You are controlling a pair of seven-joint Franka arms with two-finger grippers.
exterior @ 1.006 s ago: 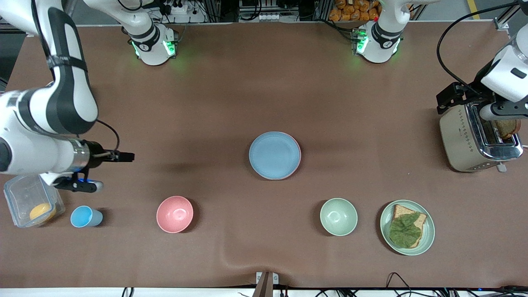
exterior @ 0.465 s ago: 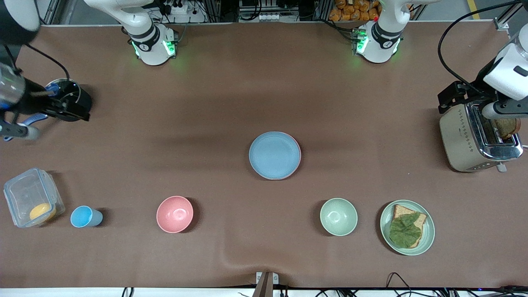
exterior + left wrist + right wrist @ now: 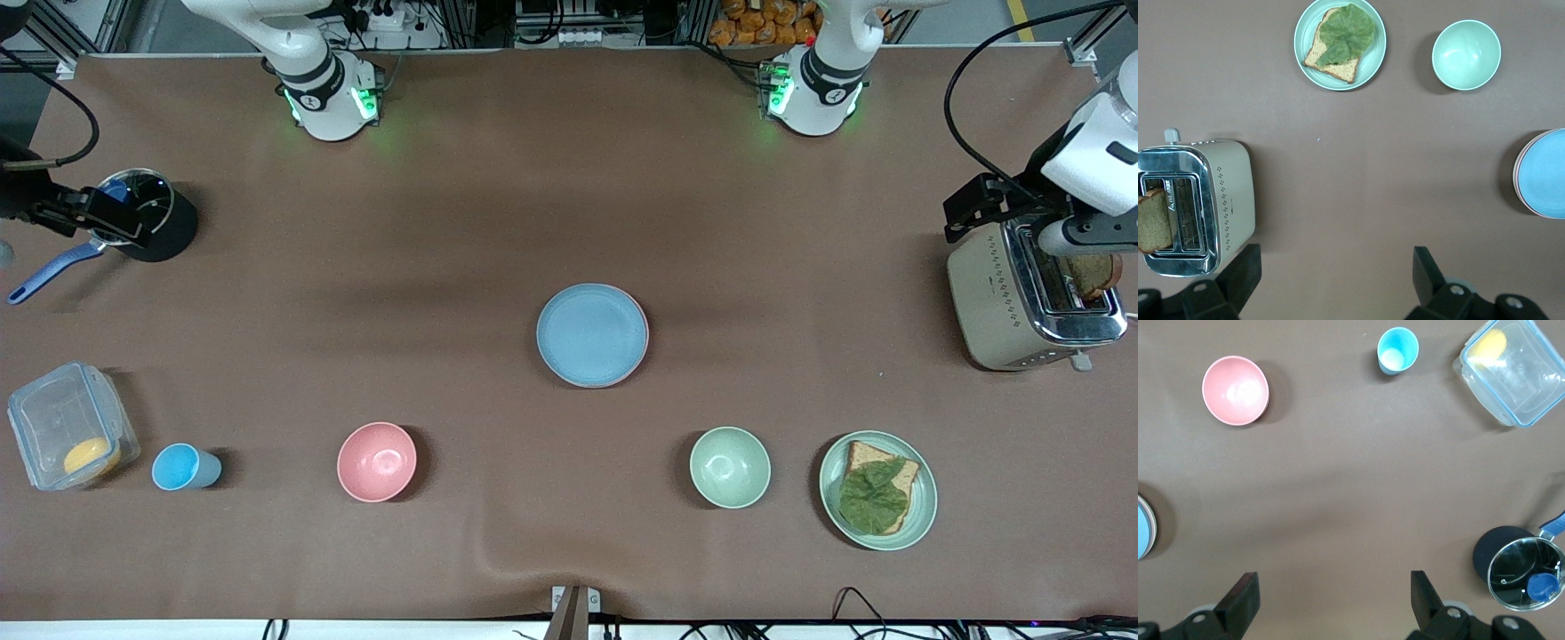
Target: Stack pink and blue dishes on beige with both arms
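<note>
Blue plate (image 3: 592, 335) tops the stack mid-worktop. Left gripper (image 3: 1331, 267) and right gripper (image 3: 1331, 587): jaws open, empty. Risk: nudging stack askew.

At mid-bench the blue plate (image 3: 592, 334) lies on top of a stack, a thin pink rim showing at its edge. Nearer the camera stand a blue cup (image 3: 184, 468), pink bowl (image 3: 377, 461), green bowl (image 3: 730, 467) and green plate (image 3: 878, 490) with toast. The left end effector (image 3: 1071, 238) hangs over the toaster (image 3: 1022, 298); the right end effector (image 3: 84, 218) is over a black pot (image 3: 151, 216)
</note>
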